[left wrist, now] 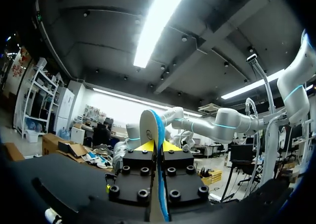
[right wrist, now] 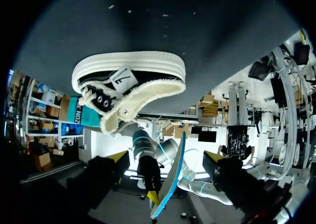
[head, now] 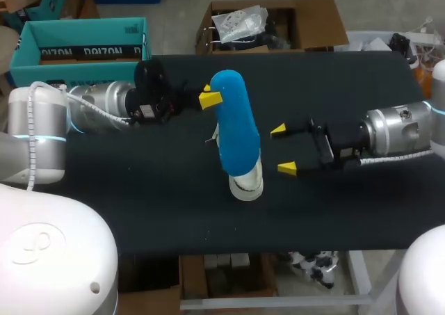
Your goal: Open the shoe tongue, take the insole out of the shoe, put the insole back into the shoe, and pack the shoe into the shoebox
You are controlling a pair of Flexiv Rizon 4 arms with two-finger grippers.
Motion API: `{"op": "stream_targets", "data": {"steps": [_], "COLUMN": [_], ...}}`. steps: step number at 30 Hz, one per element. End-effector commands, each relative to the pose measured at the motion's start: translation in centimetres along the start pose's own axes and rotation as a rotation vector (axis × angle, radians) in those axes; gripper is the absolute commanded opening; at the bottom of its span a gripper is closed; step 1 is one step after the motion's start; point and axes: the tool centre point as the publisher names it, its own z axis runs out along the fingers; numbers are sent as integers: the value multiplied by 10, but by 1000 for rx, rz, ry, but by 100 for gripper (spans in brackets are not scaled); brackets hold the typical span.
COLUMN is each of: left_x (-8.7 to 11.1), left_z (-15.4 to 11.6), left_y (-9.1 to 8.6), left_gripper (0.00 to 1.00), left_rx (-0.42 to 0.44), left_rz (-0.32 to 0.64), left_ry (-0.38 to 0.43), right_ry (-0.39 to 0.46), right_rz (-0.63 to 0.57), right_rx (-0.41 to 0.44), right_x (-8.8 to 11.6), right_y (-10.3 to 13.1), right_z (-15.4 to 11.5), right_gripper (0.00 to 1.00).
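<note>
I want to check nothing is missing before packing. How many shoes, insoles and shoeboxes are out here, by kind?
shoe: 1
insole: 1
shoebox: 1
Total: 3

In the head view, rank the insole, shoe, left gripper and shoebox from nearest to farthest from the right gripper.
1. The blue insole and the shoe, right beside the right gripper: too close to call.
2. The left gripper, on the insole's far side.
3. The teal shoebox, off the table's far left corner.
</note>
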Motion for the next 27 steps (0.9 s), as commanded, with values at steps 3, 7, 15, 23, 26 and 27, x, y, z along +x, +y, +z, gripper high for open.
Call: {"op": "stream_targets", "data": {"steps": [3, 7, 15, 23, 26, 27], "left_x": [-8, -10, -13, -15, -15, -16], "left_z": [10, 17, 20, 20, 20, 19], "left_y": [8, 16, 34, 40, 42, 43], "left_gripper": [0, 0, 0, 0, 0, 0], "left_rx": [-18, -50, -79, -81, -84, -88], "left_rz": [107, 195, 286, 306, 303, 301], "left_ry": [51, 75, 157, 176, 178, 179], "right_ry": [23, 14, 3, -2, -3, -2], "right_rz": [1, -10, -2, -7, -12, -14], "right_rx": [6, 30, 62, 70, 71, 70], "right_x": [-6, -3, 7, 10, 10, 10], "right_y": [-1, 0, 6, 4, 4, 3], "right_z": [5, 9, 19, 25, 26, 27], "right_gripper": [100, 100, 71, 40, 39, 38]}}
